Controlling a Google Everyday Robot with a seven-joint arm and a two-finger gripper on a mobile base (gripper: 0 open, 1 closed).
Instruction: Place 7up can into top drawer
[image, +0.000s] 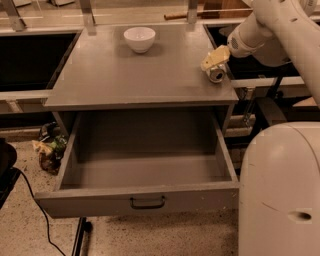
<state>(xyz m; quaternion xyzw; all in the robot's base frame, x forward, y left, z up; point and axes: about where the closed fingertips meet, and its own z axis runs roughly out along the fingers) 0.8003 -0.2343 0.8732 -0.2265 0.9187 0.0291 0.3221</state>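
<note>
The 7up can (216, 74) is on its side near the right edge of the grey table top (125, 75), its silver end facing me. My gripper (215, 62) reaches in from the upper right and is open over the can, its pale fingers (216, 55) lying over it. The can rests on the table. The top drawer (90, 202) is pulled out wide below the table top. Its inside holds nothing, and its dark handle (147, 202) is centred on the front panel.
A white bowl (139, 38) stands at the back of the table top. My white base (280, 190) fills the lower right beside the drawer. A black cable (35, 200) and some clutter (50, 147) lie on the floor at the left. Dark bins flank the table.
</note>
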